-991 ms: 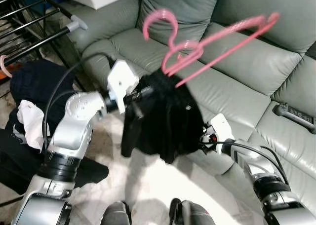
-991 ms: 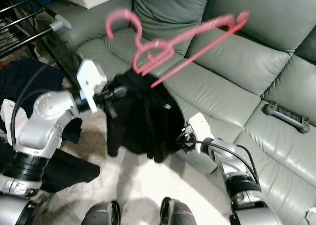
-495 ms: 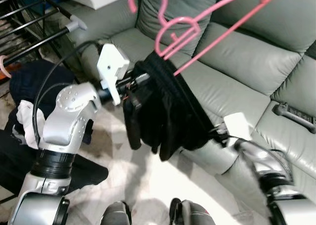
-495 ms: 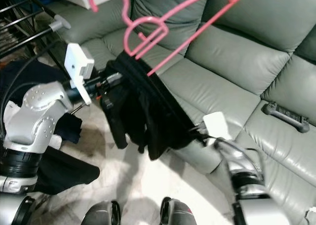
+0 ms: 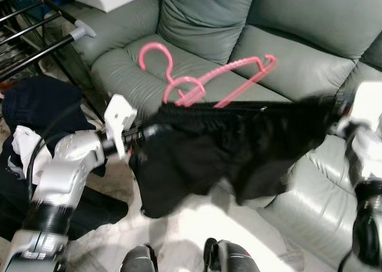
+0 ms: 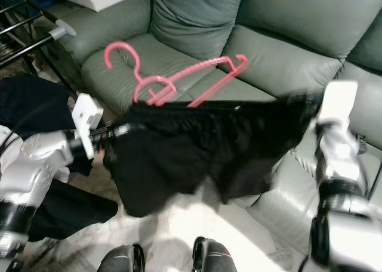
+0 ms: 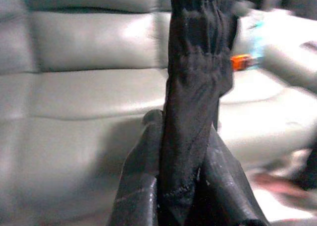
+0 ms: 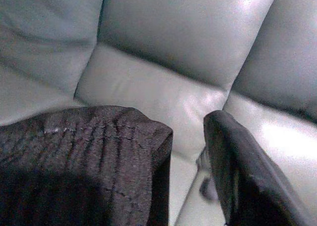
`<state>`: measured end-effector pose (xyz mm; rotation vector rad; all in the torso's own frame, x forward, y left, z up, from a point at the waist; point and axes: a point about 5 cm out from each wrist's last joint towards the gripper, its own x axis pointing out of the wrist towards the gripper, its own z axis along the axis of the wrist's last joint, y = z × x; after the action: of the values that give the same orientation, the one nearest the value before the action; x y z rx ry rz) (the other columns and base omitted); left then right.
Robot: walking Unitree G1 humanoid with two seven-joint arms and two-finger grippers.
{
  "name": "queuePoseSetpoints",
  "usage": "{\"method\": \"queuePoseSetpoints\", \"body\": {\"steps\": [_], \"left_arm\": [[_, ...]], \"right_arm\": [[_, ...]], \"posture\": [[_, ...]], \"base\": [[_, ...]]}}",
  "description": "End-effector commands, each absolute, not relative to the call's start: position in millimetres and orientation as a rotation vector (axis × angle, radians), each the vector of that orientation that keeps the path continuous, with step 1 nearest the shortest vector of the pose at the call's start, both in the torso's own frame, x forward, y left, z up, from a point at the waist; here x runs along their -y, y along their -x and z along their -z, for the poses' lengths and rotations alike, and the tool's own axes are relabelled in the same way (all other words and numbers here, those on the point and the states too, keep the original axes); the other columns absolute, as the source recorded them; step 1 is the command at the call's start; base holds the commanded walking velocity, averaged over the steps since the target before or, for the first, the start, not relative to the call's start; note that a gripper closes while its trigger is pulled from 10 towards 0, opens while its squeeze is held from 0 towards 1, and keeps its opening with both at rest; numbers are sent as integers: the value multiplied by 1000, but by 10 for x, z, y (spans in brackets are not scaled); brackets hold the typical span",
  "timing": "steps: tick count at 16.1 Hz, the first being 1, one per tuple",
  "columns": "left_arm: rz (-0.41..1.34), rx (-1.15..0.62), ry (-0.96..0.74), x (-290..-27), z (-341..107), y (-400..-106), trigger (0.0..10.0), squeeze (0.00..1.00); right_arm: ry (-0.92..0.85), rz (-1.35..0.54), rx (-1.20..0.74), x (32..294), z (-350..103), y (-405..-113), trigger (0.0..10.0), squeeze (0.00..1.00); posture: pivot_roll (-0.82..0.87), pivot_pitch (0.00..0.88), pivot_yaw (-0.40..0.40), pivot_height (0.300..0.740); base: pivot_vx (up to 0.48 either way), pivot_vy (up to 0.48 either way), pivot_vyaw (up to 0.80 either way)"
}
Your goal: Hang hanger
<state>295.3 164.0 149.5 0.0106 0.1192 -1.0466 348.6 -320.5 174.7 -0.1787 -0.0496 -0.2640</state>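
Hanger [image 5: 206,84], pink, sits at the top edge of the black garment [image 5: 227,147] you have stretched across in front of the grey sofa [image 5: 280,45]. Its hook points toward the sofa's left armrest; whether it threads through the garment's waistband or only rests on it, you cannot tell, as the head views are blurred.

Left gripper [image 5: 140,138]: at the garment's left end. In the left wrist view the two black fingers [image 7: 136,186] are pressed onto a bunched fold of the cloth [image 7: 195,87], so the jaws are clamped on the garment.

Right gripper [image 5: 334,108]: at the garment's right end, raised over the sofa seat. In the right wrist view one finger [image 8: 237,171] stands apart from the cloth-covered side [image 8: 89,151], with sofa leather visible in the gap; you cannot tell how firmly those jaws grip.

Left of the sofa: a black drying rack [image 5: 36,33] and a dark clothes pile [image 5: 36,111].
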Motion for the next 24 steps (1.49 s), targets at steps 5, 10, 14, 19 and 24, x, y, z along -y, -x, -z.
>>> {"method": "queuePoseSetpoints", "body": {"steps": [5,10,14,19,24], "left_arm": [[1150,-171,119,-1725,-1508,-2792,0,0],[1207,-356,-376,-1715,-1046,-2800,0,0],[875,-410,-649,-1834,-775,-3109,0,0],[418,-332,-212,-1501,-773,-3430,0,0],[111,-329,-30,-1755,-834,-3552,0,0]], "right_arm": [[103,344,64,3278,-1918,-3557,0,0],[91,268,42,3136,-1879,-3629,0,0],[133,115,100,2795,-1975,-3751,0,0],[5,-283,192,1129,-2070,-3983,0,0],[145,-816,163,501,-1793,-3578,0,0]], "posture": [[-67,125,-28,740],[-76,114,-21,740],[-83,116,-18,740],[-72,109,-28,740],[-83,110,-30,740]], "base": [[0,0,0],[0,0,0],[0,0,0],[0,0,0],[0,0,0]]}}
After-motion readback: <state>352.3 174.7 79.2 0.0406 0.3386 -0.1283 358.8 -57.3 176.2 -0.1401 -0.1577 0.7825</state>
